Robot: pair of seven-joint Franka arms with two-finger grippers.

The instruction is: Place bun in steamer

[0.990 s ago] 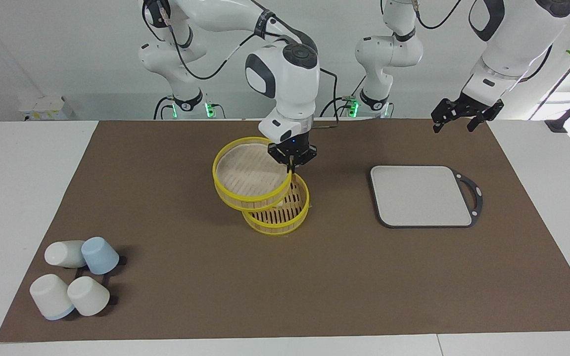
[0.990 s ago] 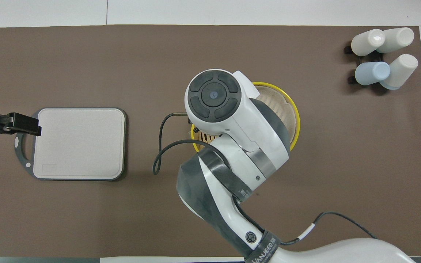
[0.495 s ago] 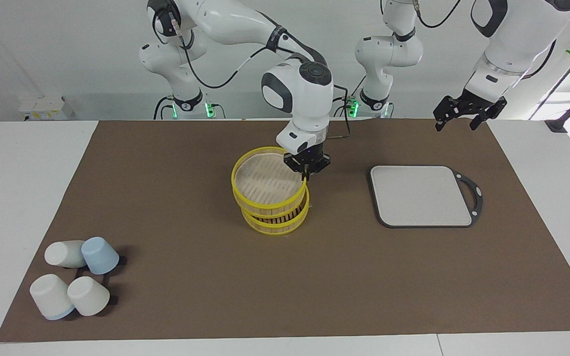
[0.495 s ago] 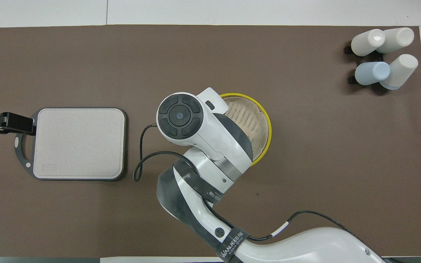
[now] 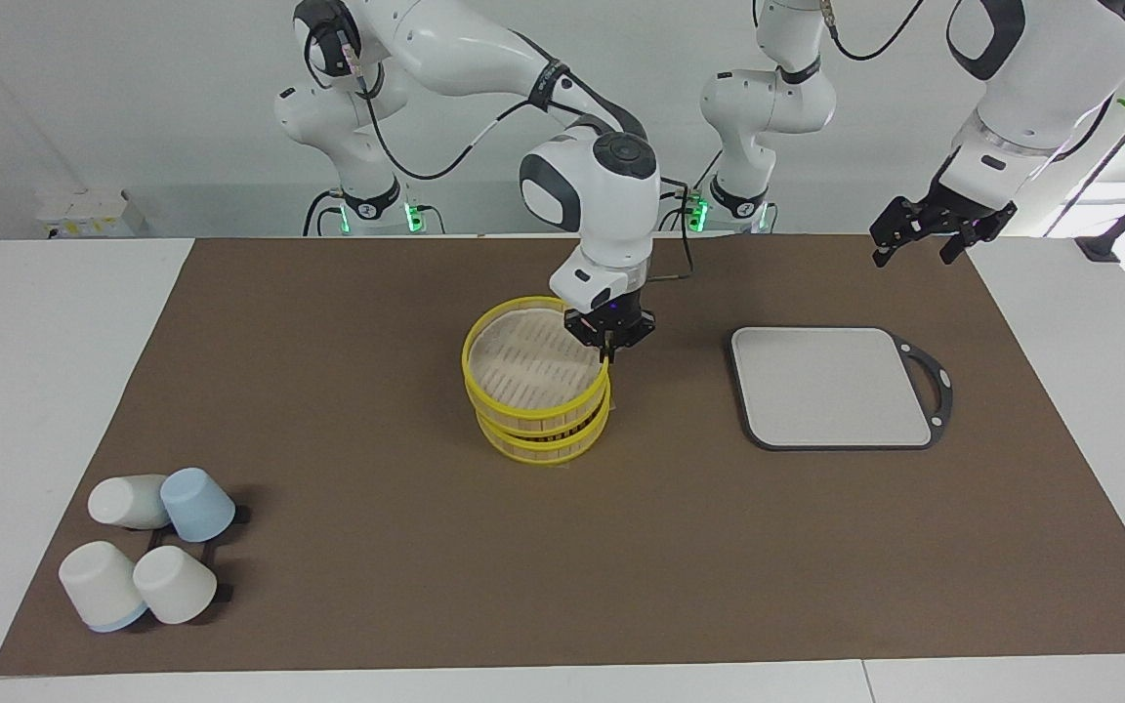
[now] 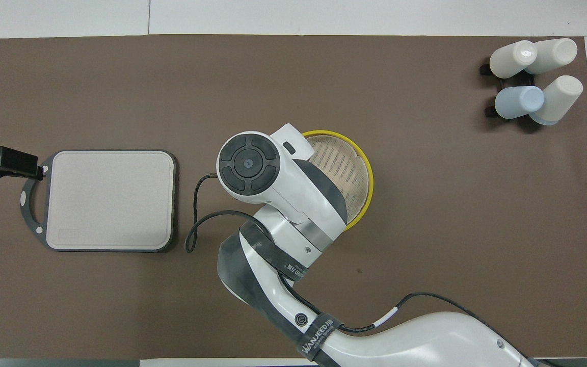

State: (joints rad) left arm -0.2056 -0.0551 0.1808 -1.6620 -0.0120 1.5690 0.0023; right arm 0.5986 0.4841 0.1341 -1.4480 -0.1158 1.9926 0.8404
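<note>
1. The left gripper (image 5: 912,256) hangs with its fingers spread and holds nothing. It is over the counter (image 5: 377,586) at the left arm's end, beside the handle of the grey board (image 5: 831,386). This arm waits.
2. The right gripper (image 5: 607,350) is closed on the rim of the steamer lid (image 5: 528,366), pinching it at the edge nearest the board. The lid spreads away from the gripper, out over the steamer (image 5: 543,444).
3. The relation that matters is lid to basket. The lid is directly above the steamer, nearly concentric with it and slightly tilted. We cannot tell whether the two yellow rims touch yet. We judge that what remains is a short straight drop and then a release.
4. We cannot see the bun anywhere. The board is bare, and the lid covers the basket floor, so we suppose the bun lies inside, hidden.
5. Nothing stands in the way. The board is well apart from the steamer, toward the left arm's end.
6. Farthest from the robots, at the right arm's end, four cups (image 5: 147,547) lie clustered, well clear of the steamer.
</note>
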